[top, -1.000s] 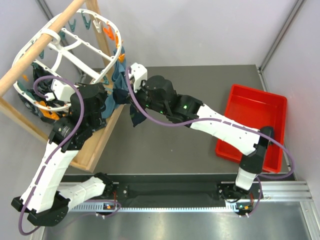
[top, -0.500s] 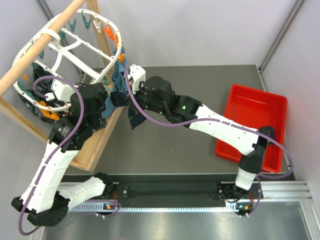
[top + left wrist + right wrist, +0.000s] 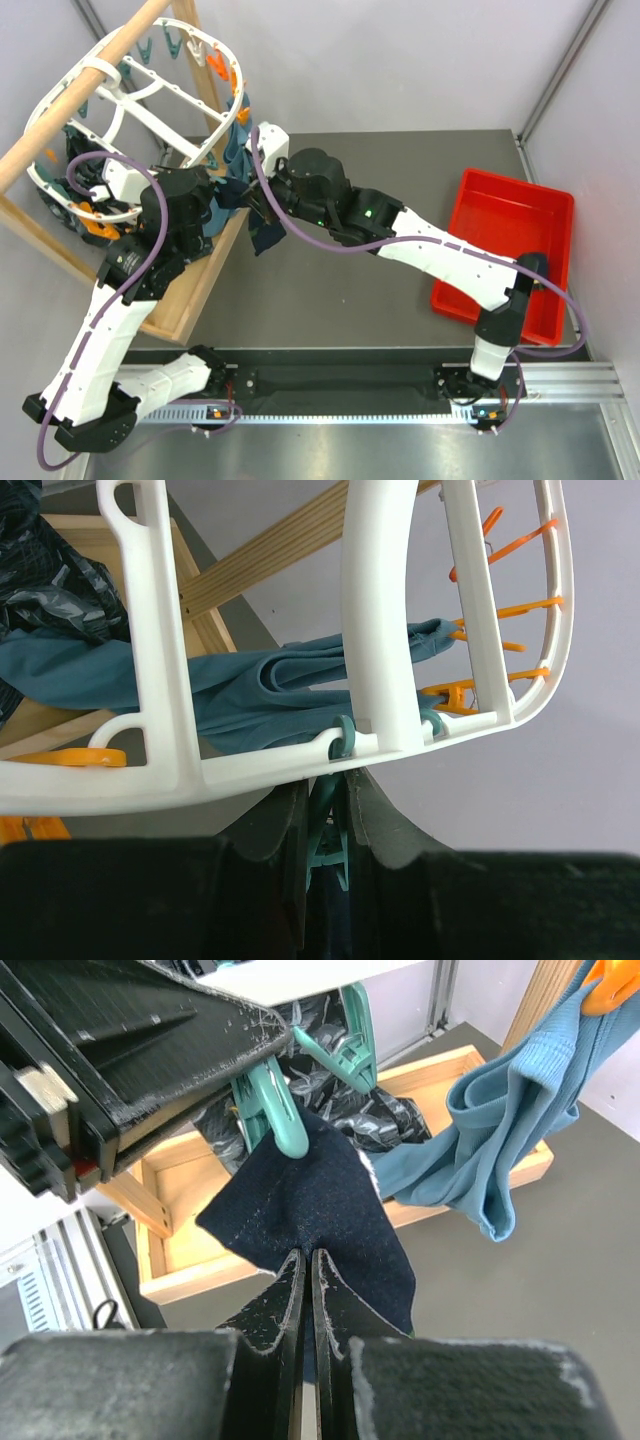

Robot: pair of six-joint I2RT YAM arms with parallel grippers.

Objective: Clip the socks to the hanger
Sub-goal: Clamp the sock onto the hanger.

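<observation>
The white oval hanger (image 3: 150,95) hangs from a wooden pole at the far left; it also fills the left wrist view (image 3: 380,630). My left gripper (image 3: 328,810) is shut on a teal clip (image 3: 330,855) under the frame's rim, squeezing it. My right gripper (image 3: 306,1280) is shut on a dark navy sock (image 3: 320,1210) and holds its top edge at the mouth of that teal clip (image 3: 275,1110). In the top view the sock (image 3: 262,228) hangs between the two grippers.
A teal-blue garment (image 3: 500,1150) hangs clipped on the hanger beside the sock. A wooden frame (image 3: 195,290) with a dark patterned cloth (image 3: 340,1110) stands below. A red bin (image 3: 510,255) sits at the right. Orange clips (image 3: 500,550) dangle along the rim.
My right gripper has moved left and slightly up with the sock, bringing it closer to the clip held by my left gripper. The left arm has stayed put.
</observation>
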